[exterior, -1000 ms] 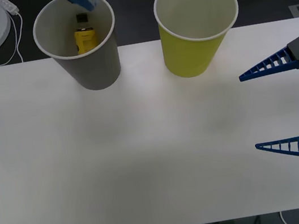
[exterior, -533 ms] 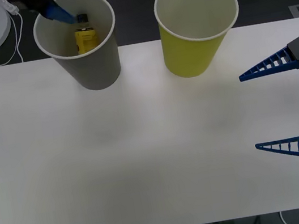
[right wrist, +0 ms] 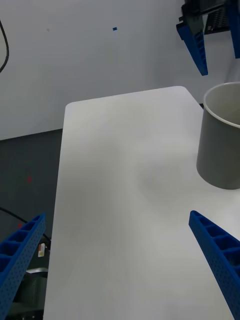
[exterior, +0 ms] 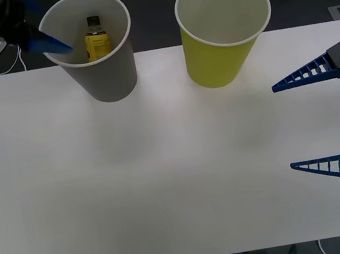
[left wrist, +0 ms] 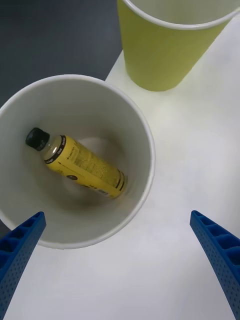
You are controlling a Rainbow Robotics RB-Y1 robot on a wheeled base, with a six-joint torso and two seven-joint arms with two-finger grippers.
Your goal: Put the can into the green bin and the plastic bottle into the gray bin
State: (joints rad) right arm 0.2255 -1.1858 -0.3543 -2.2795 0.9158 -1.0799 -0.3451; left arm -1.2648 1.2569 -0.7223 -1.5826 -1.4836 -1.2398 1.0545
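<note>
now: left gripper [left wrist: 120, 265] fingers apart, empty, above gray bin [left wrist: 145, 165]; plastic bottle [left wrist: 82, 165] lies slanted inside, judged delivered. green bin [exterior: 227, 59] empty, no can seen. right gripper [exterior: 287, 127] spread, parked over table [exterior: 166, 180].

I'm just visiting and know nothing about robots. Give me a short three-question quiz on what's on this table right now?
1. True or false: the bottle lies inside the gray bin.
2. Which gripper is near the gray bin: A) left B) right?
3. Fill in: the green bin stands on the gray bin's ____ side, as the robot sees it.

Key: 1. True; it leans against the bin's inner wall. 2. A; it hangs open above the bin, while the right gripper waits open at the table's right edge. 3. Right.
</note>
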